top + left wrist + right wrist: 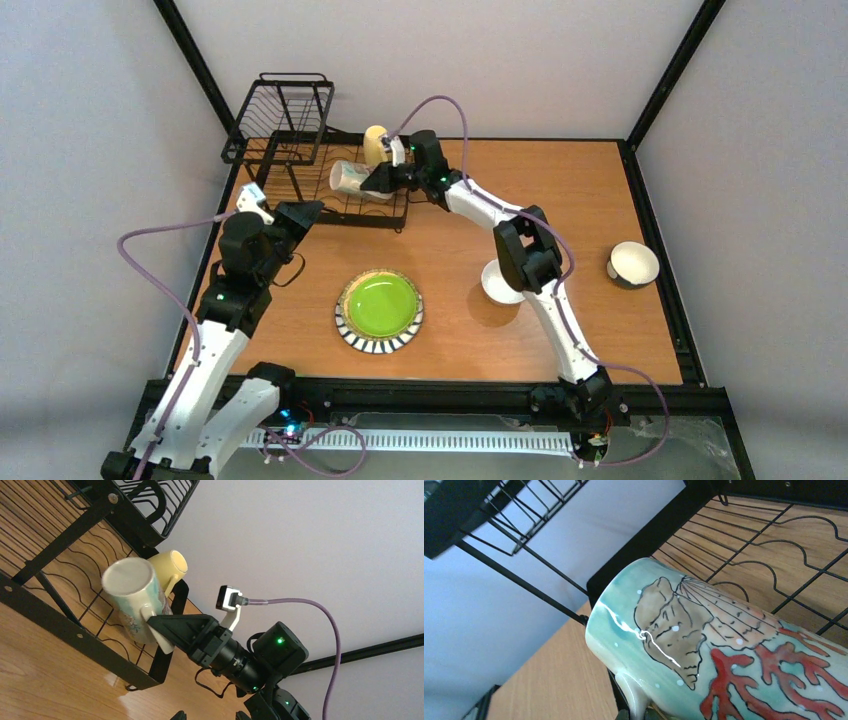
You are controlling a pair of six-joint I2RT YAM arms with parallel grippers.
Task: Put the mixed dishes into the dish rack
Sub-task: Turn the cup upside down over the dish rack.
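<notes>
Left wrist view: right gripper [157, 630] fingers clamped on the handle of a glossy teal mug [131, 592], which is tipped sideways over the black wire dish rack [50, 622], left of centre, beside a yellow mug [175, 565]. Left gripper [303, 213] fingertips apart, holding nothing. Wood-grain table [450, 250], plain grey walls.

We see soft, even, fairly bright light from above. Shadows on the table [620, 190] are faint and short, and the plate [379, 305] shines a little. The wall [90, 150] dims toward the corners of the top view. In the right wrist view a thin white glare line crosses the mug [704, 645], and the rack [454, 520] blurs at top left.
</notes>
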